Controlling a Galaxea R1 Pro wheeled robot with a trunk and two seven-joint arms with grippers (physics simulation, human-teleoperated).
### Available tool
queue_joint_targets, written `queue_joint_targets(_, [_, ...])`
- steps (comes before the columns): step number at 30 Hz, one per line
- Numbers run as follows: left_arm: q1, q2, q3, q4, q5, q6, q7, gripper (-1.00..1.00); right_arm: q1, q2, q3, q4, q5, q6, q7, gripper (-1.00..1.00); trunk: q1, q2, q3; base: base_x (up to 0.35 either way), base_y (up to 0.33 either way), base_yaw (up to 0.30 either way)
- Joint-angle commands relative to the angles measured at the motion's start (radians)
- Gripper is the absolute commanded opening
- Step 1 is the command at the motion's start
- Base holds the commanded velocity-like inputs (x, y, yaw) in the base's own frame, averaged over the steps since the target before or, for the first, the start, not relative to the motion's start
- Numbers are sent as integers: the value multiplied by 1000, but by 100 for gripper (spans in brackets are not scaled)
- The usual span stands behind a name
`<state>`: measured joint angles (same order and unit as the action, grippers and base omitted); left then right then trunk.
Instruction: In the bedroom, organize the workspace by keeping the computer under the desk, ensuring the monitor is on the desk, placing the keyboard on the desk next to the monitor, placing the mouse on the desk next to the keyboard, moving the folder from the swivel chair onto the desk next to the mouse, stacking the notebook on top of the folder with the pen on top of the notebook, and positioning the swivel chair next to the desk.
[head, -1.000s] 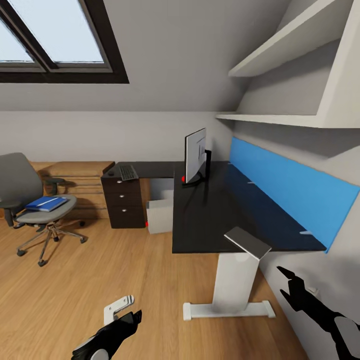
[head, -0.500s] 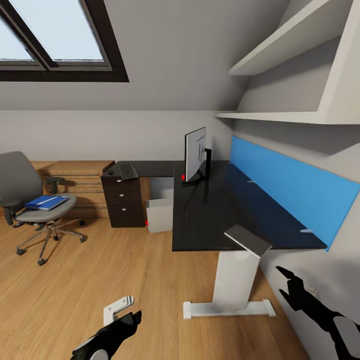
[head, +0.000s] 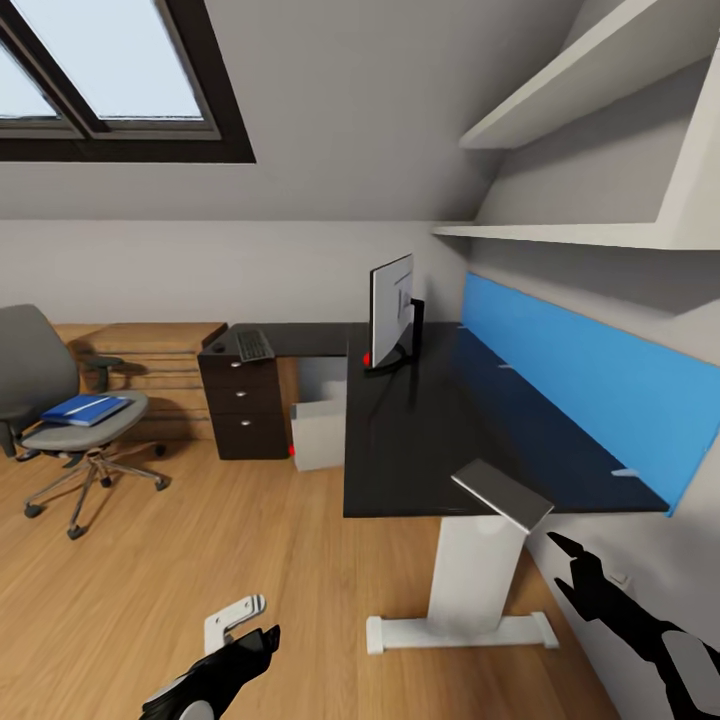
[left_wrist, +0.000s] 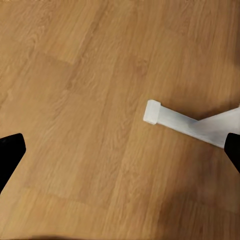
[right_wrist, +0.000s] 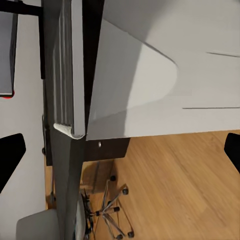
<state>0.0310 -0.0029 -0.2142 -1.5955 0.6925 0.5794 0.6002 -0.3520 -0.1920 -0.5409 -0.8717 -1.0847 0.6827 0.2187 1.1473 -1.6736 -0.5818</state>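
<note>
**Workspace in view, both grippers empty**

At far left the swivel chair (head: 62, 400) stands well apart from the desk (head: 420, 430), the blue folder (head: 85, 408) lying on its seat. The keyboard (head: 254, 345) rests above the drawer unit (head: 240, 405); the computer (head: 318, 430) sits under the desk; the monitor (head: 392, 312) stands on top.

The left gripper (head: 250, 640) and right gripper (head: 572, 570) hang low, jaws spread wide, holding nothing.

Risk, as I judge it: the right arm rides close to the desk's white pedestal (head: 470, 570) and could clip it while driving.

No readable writing or brands.
</note>
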Motion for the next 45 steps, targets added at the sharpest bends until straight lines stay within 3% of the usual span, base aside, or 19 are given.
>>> queue_joint_targets(1, [0, 0, 0, -2, 10, 0, 9, 100, -1, 0, -3, 0, 2, 6, 3, 100, 0, 0, -1, 233, 0, 0])
queue_joint_targets(30, [0, 0, -1, -1, 11, 0, 9, 100, -1, 0, 2, 31, 2, 2, 2, 100, 0, 0, -1, 88, 14, 0])
queue_joint_targets(45, [0, 1, 1, -1, 11, 2, 7, 100, -1, 0, 39, 36, 2, 0, 3, 100, 0, 0, -1, 24, 17, 0])
